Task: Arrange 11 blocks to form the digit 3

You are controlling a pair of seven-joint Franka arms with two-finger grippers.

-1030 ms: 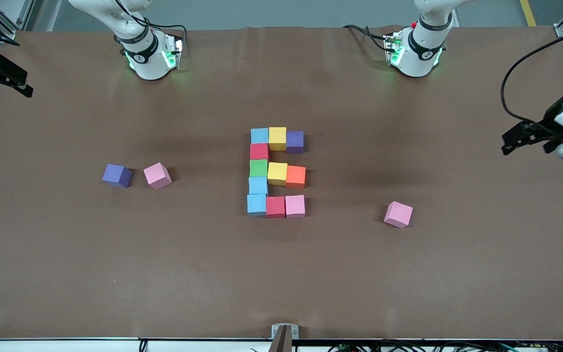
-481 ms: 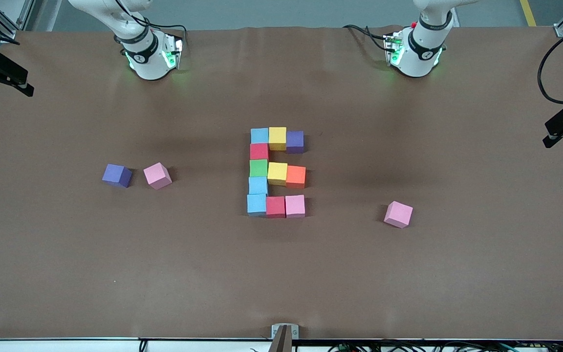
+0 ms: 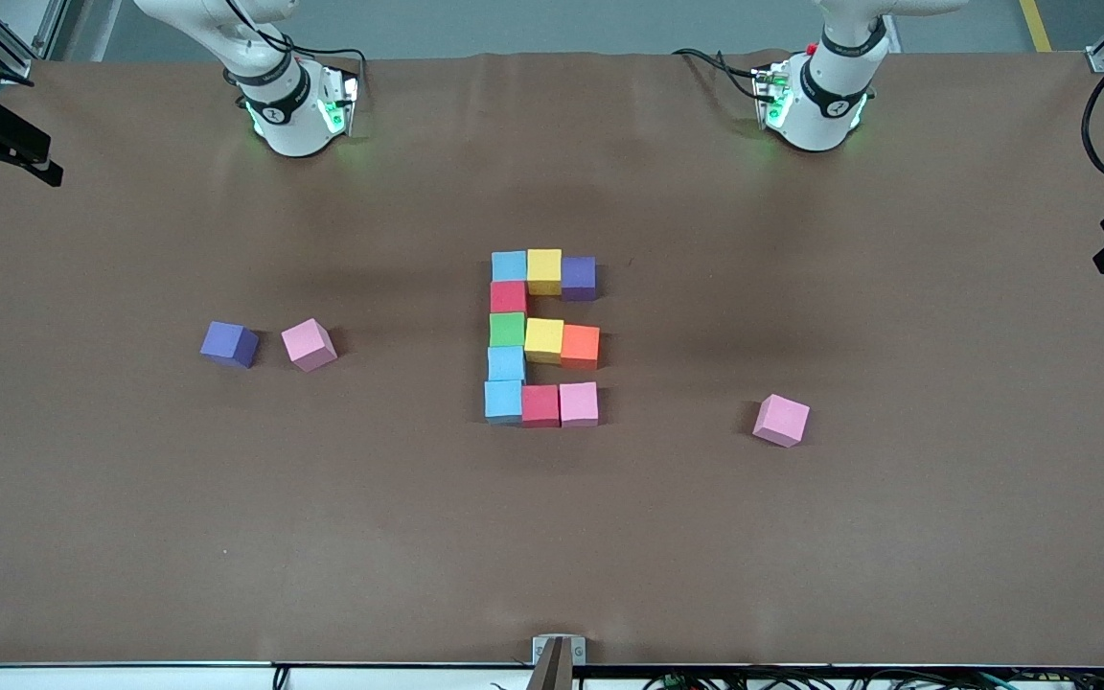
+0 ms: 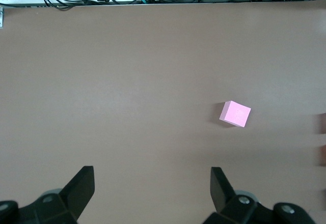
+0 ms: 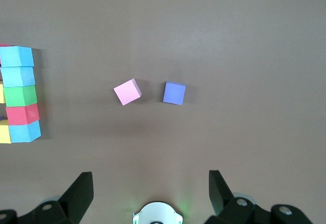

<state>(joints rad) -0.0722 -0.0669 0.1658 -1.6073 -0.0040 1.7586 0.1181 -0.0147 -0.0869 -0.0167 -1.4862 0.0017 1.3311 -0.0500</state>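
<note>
No legible brand or label on any block; small markings at the table edge nearest the front camera are too small to read.

The digit 3 (image 3: 542,337) sits mid-table as eleven touching cubes: a five-cube column (light blue, red, green, light blue, light blue) with three bars running toward the left arm's end, namely yellow and purple, yellow and orange, red and pink.

Three loose blocks lie apart from the figure: a purple cube (image 3: 229,344) and a pink cube (image 3: 309,344) toward the right arm's end, a second pink cube (image 3: 782,420) toward the left arm's end and nearer the front camera than the figure's lowest bar.

Left gripper (image 4: 153,186): fingers spread wide, nothing between them, over bare table (image 3: 945,537) near that second pink cube.

Right gripper (image 5: 151,186): fingers released, empty, waits above its own base.

Change since earlier frames: the left arm has drawn back from the figure toward the table's edge; blocks unmoved.
</note>
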